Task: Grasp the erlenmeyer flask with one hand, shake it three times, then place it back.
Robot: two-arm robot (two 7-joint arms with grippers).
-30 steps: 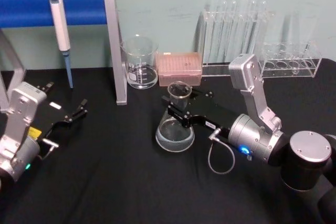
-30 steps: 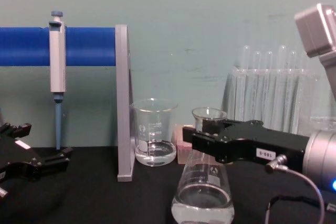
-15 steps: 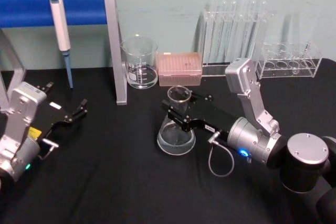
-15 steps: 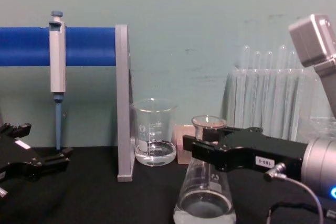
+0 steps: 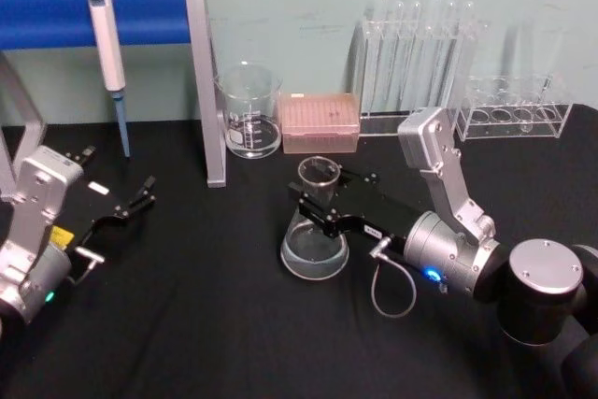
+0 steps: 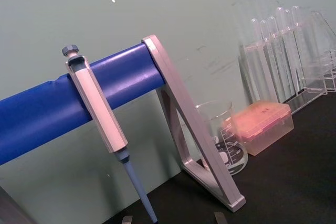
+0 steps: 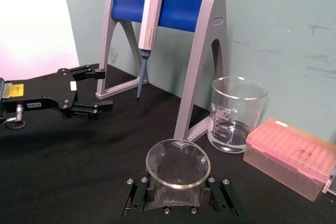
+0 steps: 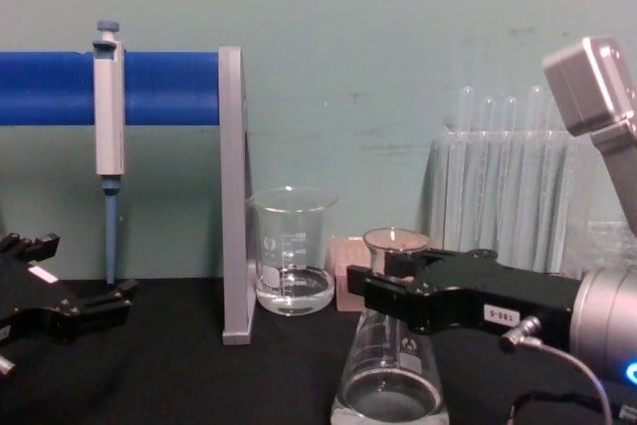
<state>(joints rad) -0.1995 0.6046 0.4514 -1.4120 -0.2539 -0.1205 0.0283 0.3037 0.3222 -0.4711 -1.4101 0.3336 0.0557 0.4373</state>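
near the middle of the black surface (image 5: 187,324), the erlenmeyer flask (image 5: 314,231) stands upright with a shallow layer of clear liquid in its wide base, and the right claw (image 5: 313,201) is closed around its narrow neck just under the flared rim. the claw reaches in from the right, its black blocky body carrying a small white number label, with a silver wrist and a loop of grey cable behind it. from the chest view the flask's base runs off the lower edge of the picture, so whether it touches the surface cannot be told there; from the head view it looks to sit on or just above the cloth. the right wrist view looks down on the flask's round rim between the two black fingers (image 7: 137,195), which press on the neck from either side. behind the flask stand a straight-sided glass beaker (image 5: 249,110) with a little liquid, a pink tip box (image 5: 320,122) just beside it, and a clear rack of test tubes (image 5: 416,53) further right. a pipette (image 5: 107,49) hangs from a blue-barred stand (image 5: 201,81) at the back left. the left claw (image 5: 140,198) hangs still above the left of the surface, well apart from the flask, its fingers parted and holding nothing.
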